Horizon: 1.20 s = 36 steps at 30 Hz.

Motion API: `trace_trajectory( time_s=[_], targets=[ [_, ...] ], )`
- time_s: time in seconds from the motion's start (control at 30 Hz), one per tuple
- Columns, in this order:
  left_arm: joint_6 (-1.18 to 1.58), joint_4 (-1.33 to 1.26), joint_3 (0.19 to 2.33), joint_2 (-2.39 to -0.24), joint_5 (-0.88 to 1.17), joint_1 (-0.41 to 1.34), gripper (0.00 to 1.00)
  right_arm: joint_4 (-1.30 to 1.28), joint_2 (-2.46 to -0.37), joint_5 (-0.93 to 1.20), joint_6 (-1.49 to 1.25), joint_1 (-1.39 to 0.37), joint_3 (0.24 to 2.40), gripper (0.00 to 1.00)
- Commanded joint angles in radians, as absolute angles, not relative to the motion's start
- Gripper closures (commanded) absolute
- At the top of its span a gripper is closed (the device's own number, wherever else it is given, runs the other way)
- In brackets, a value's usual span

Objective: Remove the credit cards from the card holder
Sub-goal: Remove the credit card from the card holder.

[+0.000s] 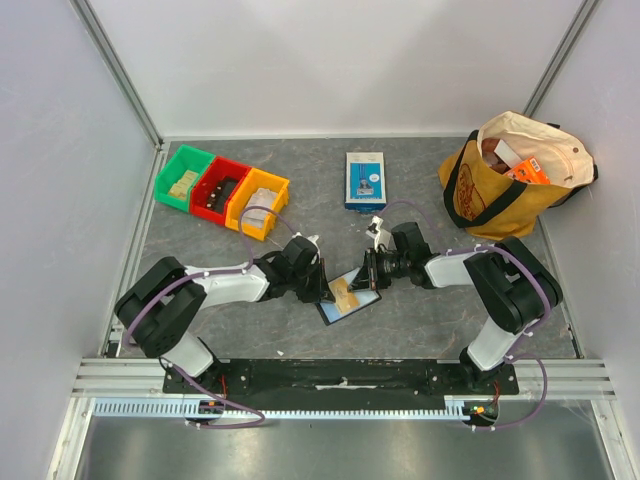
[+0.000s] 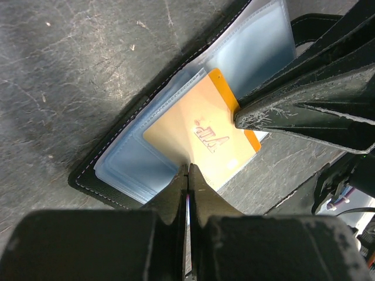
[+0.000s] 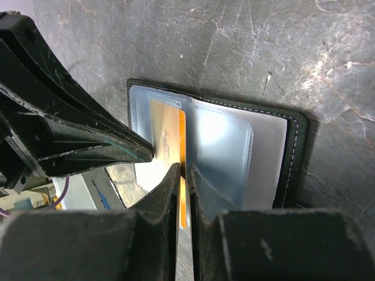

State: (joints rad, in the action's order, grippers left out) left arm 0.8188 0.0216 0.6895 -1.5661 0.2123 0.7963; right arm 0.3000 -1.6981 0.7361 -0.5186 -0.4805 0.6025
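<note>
While holder (image 3: 234, 146) lies open | 1 card (image 2: 199, 140): right gripper (image 3: 183, 175) clamps it | left gripper (image 2: 187, 170) closed

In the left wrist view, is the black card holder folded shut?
No, the card holder lies open, with its clear pockets and a yellow-orange card showing.
</note>
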Motion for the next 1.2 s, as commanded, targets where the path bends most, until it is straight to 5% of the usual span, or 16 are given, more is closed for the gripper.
trace_trajectory(
  time_s=[0.0,0.53,0.8,1.17],
  targets=[
    [0.847,0.031,0.660,-1.565,0.196,0.801,0.96,0.336,-1.675,0.752,-0.531,-0.483,0.595,0.84],
    [0.848,0.032,0.649,-1.559,0.192,0.801,0.98,0.388,-1.670,0.801,-0.558,-0.446,0.572,0.88],
    [0.848,0.031,0.652,-1.555,0.198,0.802,0.98,0.370,-1.686,0.785,-0.543,-0.446,0.580,0.80],
    [0.851,0.020,0.649,-1.555,0.206,0.802,0.98,0.357,-1.707,0.782,-0.523,-0.457,0.584,0.82]
  ],
)
